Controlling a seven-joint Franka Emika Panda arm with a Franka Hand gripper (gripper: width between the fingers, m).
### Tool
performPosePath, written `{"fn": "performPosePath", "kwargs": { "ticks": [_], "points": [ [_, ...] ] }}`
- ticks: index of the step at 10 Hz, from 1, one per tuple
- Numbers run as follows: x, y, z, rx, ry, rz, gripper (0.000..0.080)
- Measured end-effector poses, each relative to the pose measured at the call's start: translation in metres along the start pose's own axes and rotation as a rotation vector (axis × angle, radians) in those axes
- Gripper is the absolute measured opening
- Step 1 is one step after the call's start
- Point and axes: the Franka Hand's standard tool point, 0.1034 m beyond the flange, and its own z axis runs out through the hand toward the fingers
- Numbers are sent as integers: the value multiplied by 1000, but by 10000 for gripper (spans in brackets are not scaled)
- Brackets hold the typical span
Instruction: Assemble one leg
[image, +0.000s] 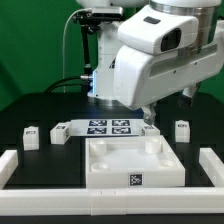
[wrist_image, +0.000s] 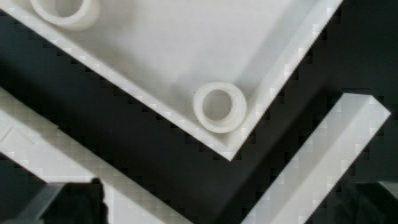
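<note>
While the gripper (image: 148, 120) hangs over the near right corner of the white tray (image: 110, 160), the nearest leg (image: 182, 130) lies on the table near the far right corner, toward the exterior view's right. It seems flat, with its long axis horizontal. The wrist view shows only the tray corner with a round hole (wrist_image: 219, 105) and no leg, the jaws are wide open, and I see nothing held.
</note>
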Motion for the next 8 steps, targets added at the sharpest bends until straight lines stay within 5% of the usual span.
{"fn": "performPosePath", "kwargs": {
  "ticks": [8],
  "points": [
    [0,-1,1,16,-23,16,650]
  ]
}}
